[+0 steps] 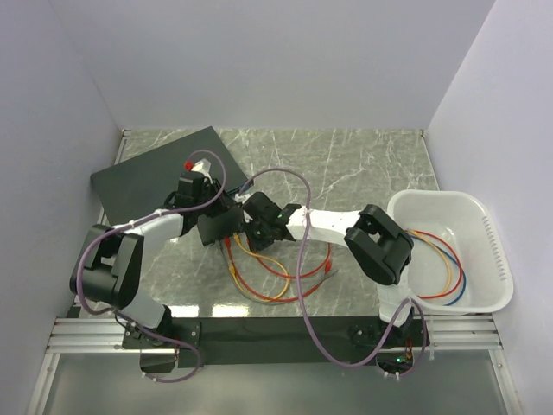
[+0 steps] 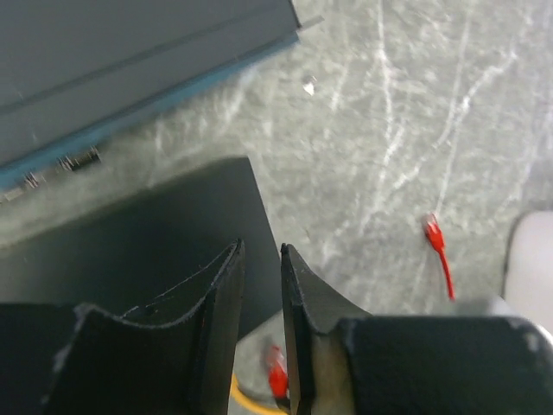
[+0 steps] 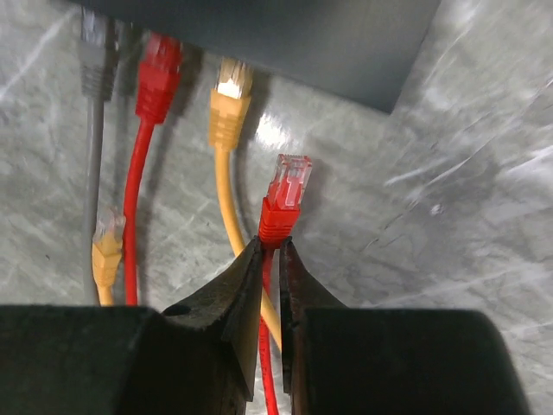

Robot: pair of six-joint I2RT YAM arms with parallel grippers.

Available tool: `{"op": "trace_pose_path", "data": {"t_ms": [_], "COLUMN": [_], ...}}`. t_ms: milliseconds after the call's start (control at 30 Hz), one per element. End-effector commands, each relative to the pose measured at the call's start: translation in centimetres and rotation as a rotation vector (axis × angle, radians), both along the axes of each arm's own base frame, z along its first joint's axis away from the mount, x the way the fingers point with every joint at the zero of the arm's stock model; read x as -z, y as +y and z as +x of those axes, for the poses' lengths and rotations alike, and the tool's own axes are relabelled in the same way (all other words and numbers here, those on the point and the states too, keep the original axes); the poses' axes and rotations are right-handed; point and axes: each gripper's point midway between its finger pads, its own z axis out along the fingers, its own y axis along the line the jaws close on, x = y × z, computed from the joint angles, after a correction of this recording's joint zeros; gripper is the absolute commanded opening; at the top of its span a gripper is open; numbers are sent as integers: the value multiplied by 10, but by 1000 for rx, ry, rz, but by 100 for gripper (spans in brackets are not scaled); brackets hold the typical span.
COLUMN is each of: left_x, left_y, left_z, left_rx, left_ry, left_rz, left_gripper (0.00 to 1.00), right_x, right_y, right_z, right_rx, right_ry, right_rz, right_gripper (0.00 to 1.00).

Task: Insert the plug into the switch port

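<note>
The small flat black box (image 3: 285,35) lies across the top of the right wrist view, with a grey, a red and a yellow plug in its ports. My right gripper (image 3: 270,246) is shut on a red cable just behind its red plug (image 3: 285,194), which points at the box edge a short gap away, right of the yellow plug. In the top view the box (image 1: 220,226) sits between both grippers. My left gripper (image 2: 259,251) is almost shut with nothing between its fingers, its tips over the box's corner (image 2: 130,251).
The large dark slab with a blue strip (image 2: 130,52) lies behind the box. Loose red and yellow cables (image 1: 268,277) loop on the table. A spare red plug (image 2: 432,232) and a yellow plug (image 3: 105,246) lie loose. A white bin (image 1: 497,251) holding cables stands at the right.
</note>
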Motion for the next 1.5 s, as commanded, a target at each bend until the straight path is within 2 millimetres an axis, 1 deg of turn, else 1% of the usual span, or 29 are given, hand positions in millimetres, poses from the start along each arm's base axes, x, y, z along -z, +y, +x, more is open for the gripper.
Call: {"op": "trace_pose_path", "data": {"t_ms": [0,33,67,100,133,200,367,500,533,600,700,767,867,900,933,967,1033,1067,1133,1167,1233,1267,1300,1333,1367,1400,1433,1467], "left_x": [-3,-5,-2,5,7,15,26,33,31,37,41,48,50,53,55,56,59,59,60,60,62,59,61,60,59,60,59,59], "left_y": [7,9,11,12,15,18,28,31,31,33,33,34,35,35,36,36,36,36,36,36,36,36,37,37,37,37,37,36], "left_z": [19,24,25,26,29,30,33,34,37,37,42,38,37,37,35,35,33,32,28,27,23,23,20,18,17,16,15,14], "left_rx": [-17,-26,-27,-30,-39,-44,-67,-71,-71,-75,-78,-75,-73,-72,-71,-69,-66,-65,-59,-58,-55,-54,-54,-55,-55,-55,-54,-54], "left_ry": [-16,-17,-11,8,18,38,80,99,97,114,119,151,156,163,170,172,179,183,187,187,194,188,197,197,195,199,197,198], "left_rz": [53,59,72,82,91,103,131,155,156,169,179,189,196,199,201,204,204,202,202,201,203,200,202,199,196,196,193,186], "left_gripper": [30,30,30,30,30,30,30,30,30,30,30,30,30,30,29,29,29,29,29,29,29,29,29,29,29,29,29,29], "right_x": [-22,-22,-22,-23,-22,-21,-12,-7,-6,-4,-1,0,4,5,6,7,9,6,8,5,7,5,4,3,-1,-2,-1,-3], "right_y": [15,14,16,18,17,20,23,20,19,18,17,17,16,16,15,16,14,15,12,14,9,8,7,3,5,2,-2,-1], "right_z": [22,24,23,26,28,32,31,31,32,34,35,36,37,41,40,44,44,48,49,53,55,61,62,62,66,69,68,70], "right_rx": [13,17,14,17,23,24,22,31,33,42,47,53,63,73,73,79,85,95,105,113,117,129,132,130,132,138,131,131], "right_ry": [-77,-78,-79,-84,-87,-89,-67,-61,-61,-63,-56,-54,-42,-51,-44,-47,-39,-53,-52,-62,-67,-84,-91,-92,-106,-117,-115,-122], "right_rz": [33,25,24,26,16,10,-10,-29,-35,-46,-67,-75,-98,-109,-124,-130,-149,-154,-182,-182,-221,-233,-244,-264,-269,-286,-311,-319], "right_gripper": [0,0,0,0,0,0,0,0,0,0,0,0,0,0,0,0,0,0,0,0,0,0,0,0,0,0,0,0]}}
